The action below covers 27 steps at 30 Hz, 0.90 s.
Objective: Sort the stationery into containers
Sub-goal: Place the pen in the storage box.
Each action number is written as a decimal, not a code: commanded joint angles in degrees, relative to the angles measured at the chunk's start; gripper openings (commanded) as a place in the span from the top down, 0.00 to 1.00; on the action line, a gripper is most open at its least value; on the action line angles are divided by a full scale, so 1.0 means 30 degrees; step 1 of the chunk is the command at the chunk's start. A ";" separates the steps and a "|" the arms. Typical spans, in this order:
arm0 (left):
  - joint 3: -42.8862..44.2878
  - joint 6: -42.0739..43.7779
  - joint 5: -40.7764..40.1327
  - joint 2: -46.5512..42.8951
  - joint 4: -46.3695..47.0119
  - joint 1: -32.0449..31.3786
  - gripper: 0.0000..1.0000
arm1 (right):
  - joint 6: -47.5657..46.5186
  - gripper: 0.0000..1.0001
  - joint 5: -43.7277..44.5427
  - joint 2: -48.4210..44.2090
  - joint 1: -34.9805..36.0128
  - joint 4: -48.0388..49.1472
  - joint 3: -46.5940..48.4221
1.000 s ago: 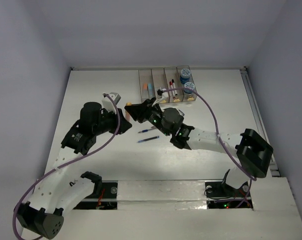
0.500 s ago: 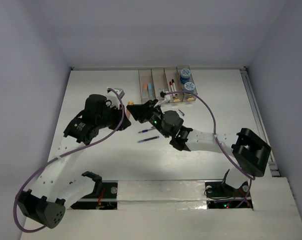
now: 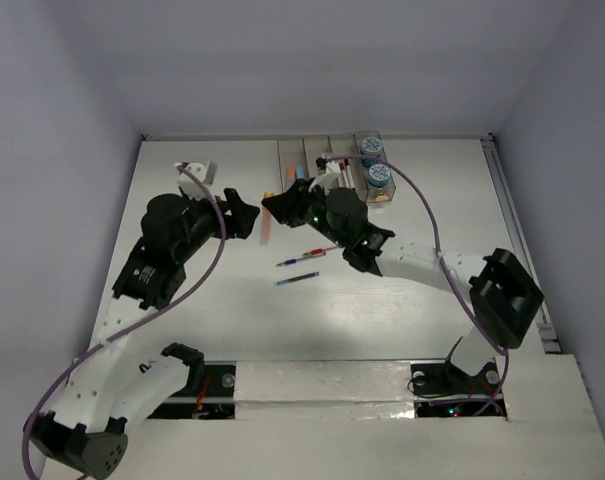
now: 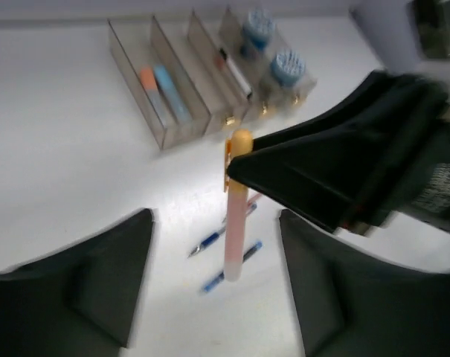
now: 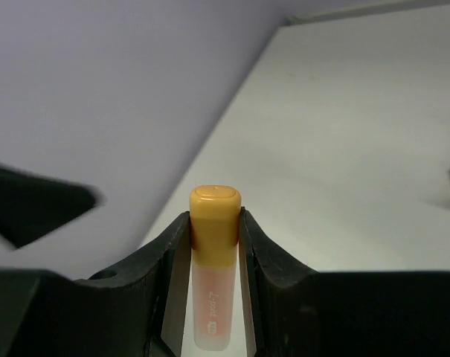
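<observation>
Right jaws (image 5: 214,223) clamped on the orange-capped marker (image 5: 214,282), one finger on each side of the cap. The marker is held clear of the counter (image 3: 382,320), near the containers (image 4: 124,59) but not over them.

Long axis: in the top view it runs roughly near-to-far with a slight tilt. The orange cap is at the far end, toward the bins, and the pale pink barrel points back toward the arm bases.

Left jaws (image 4: 217,238) spread apart with nothing in them. They sit just beside the marker without touching it.

On the counter below the barrel end: two blue pens (image 3: 298,261), (image 3: 296,280) and a red pen (image 3: 322,249), all lying slantwise.

Leftmost bin holds an orange stick (image 4: 148,78) and a blue stick (image 4: 167,80), lengthwise. Rightmost bin holds two blue-white rolls (image 4: 284,67).
</observation>
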 commanded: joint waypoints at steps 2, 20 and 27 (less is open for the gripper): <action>-0.1520 -0.0393 -0.1397 -0.2495 0.3248 0.0265 0.23 | -0.1730 1.00 -0.1772 0.1910 -0.2281 -0.3960 0.3582; -0.4805 0.0017 -0.1719 -0.5401 0.3009 0.0265 0.01 | -0.9053 1.00 0.0073 1.3567 -0.5537 -1.3156 1.9225; -0.4747 0.0135 -0.1924 -0.5490 0.2862 0.0265 0.01 | -1.0109 0.30 -0.0013 1.5567 -0.5713 -1.4625 2.2250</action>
